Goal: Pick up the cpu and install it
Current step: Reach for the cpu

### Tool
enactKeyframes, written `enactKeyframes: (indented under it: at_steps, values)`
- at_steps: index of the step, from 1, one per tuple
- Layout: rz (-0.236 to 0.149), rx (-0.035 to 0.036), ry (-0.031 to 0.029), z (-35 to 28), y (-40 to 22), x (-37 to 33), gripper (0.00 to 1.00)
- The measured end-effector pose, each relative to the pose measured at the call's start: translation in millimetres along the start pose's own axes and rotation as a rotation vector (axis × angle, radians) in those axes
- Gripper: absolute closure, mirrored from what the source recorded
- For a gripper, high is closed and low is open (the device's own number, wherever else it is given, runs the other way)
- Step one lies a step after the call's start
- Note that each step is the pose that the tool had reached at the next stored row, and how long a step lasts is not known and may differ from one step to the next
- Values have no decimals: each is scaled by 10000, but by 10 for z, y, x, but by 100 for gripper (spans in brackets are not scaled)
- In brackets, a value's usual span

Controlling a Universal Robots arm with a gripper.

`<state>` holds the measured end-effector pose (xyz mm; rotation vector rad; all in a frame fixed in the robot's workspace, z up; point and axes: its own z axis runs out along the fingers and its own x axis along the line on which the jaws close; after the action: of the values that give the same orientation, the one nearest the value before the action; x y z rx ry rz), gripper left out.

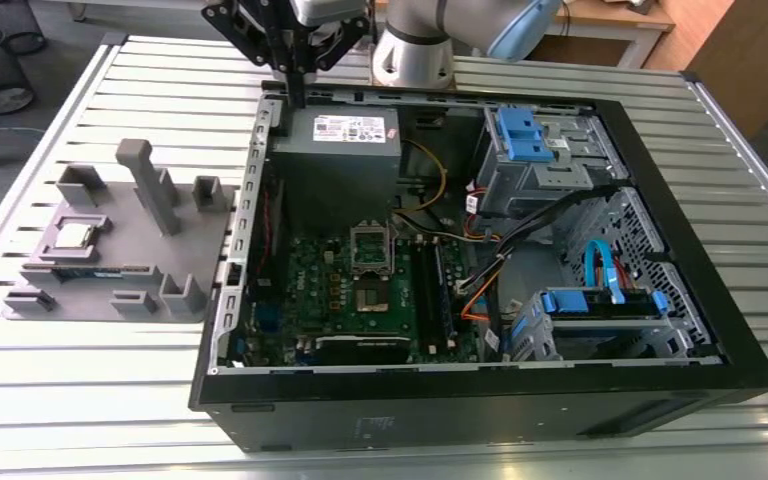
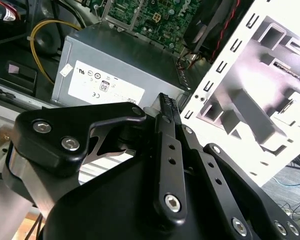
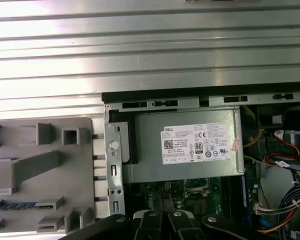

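The cpu (image 1: 75, 235), a small silvery square, lies in a pocket of the grey fixture (image 1: 157, 265) at the exterior view's left, beside the open computer case (image 1: 491, 400). My gripper (image 1: 297, 97) hangs over the case's far corner, above the edge of the grey power supply (image 1: 337, 135), well away from the cpu. In the second wrist view the gripper (image 2: 166, 100) has its black fingers pressed together with nothing between them. The motherboard's socket (image 1: 372, 250) lies in the middle of the green board, its frame raised.
A green memory stick (image 1: 91, 272) rests in the fixture near the cpu. Tall posts (image 1: 151, 185) rise from the fixture. Inside the case are blue drive bays (image 1: 531, 135), cables (image 1: 491, 270) and the labelled power supply (image 3: 190, 150). Everything rests on a slatted metal table (image 1: 77, 390).
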<state>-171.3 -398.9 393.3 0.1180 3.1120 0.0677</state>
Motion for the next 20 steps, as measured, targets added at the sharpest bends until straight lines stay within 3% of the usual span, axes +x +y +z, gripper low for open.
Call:
enactKeyframes:
  at_steps: [20]
  values:
    - [-1,-1,-7,-7,-19,256,89]
